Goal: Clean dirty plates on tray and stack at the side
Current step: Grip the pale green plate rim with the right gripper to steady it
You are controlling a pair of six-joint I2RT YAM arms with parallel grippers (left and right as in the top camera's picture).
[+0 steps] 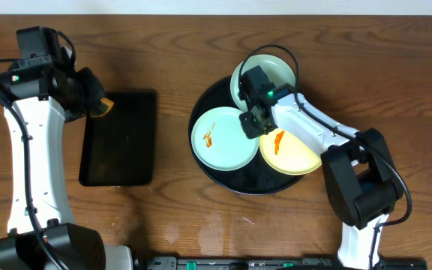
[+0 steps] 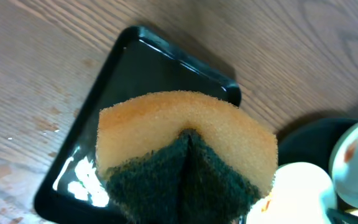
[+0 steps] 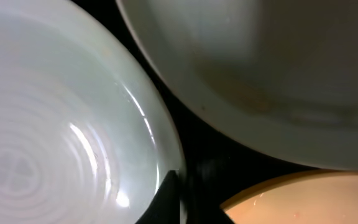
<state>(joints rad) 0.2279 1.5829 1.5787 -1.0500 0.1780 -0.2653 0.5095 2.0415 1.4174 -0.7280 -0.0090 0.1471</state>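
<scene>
Three plates lie on the round black tray [image 1: 250, 181]. A mint plate with an orange smear [image 1: 217, 139] is at the left, a yellow plate with an orange smear [image 1: 292, 151] at the right, and another mint plate [image 1: 268, 73] at the back. My right gripper [image 1: 250, 124] is low between them, closing at the right rim of the left mint plate [image 3: 55, 137]; one dark fingertip [image 3: 168, 198] overlaps that rim. My left gripper [image 1: 94, 101] is shut on a yellow-and-green sponge [image 2: 185, 143], held above the rectangular tray; the sponge hides its fingers.
A smaller rectangular black tray [image 1: 118, 150] lies at the left on the wooden table [image 1: 171, 60]. The right arm's base [image 1: 362, 187] stands at the front right and the left arm [image 1: 32, 150] runs along the left edge.
</scene>
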